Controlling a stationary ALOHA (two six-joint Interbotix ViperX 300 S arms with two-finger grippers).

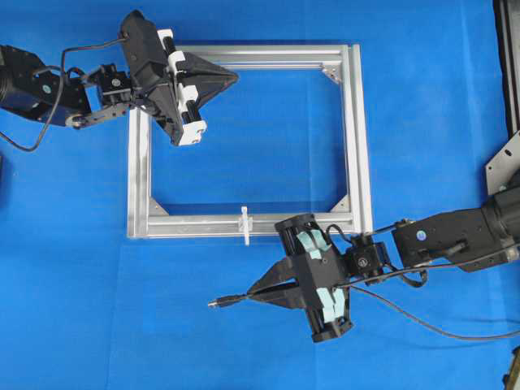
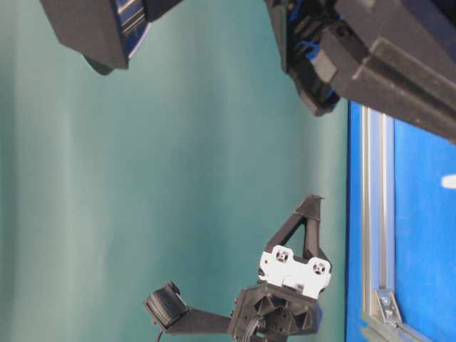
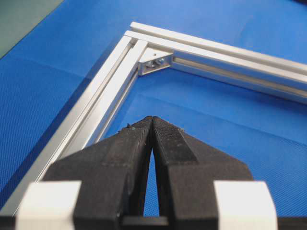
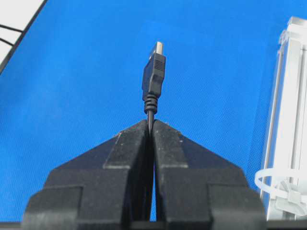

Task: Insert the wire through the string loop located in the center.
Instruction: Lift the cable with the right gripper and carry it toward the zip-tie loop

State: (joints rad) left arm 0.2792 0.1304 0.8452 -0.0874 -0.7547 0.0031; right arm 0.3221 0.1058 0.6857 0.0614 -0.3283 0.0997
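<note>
The wire's plug end (image 1: 218, 302) sticks out to the left of my right gripper (image 1: 250, 294), which is shut on the thin dark cable just behind the plug. In the right wrist view the plug (image 4: 154, 76) points straight away from the closed fingertips (image 4: 150, 122). The string loop (image 1: 244, 225) is a small white tie standing on the near bar of the silver frame (image 1: 360, 138), up and slightly left of the right gripper's tips; it shows at the lower right as the loop (image 4: 278, 184). My left gripper (image 1: 236, 78) is shut and empty over the frame's far left corner.
A blue mat covers the table. The left wrist view shows the shut tips (image 3: 152, 119) above the mat, with a frame corner and its bracket (image 3: 154, 61) ahead. Black arm cables trail to the right of the right arm (image 1: 455, 240).
</note>
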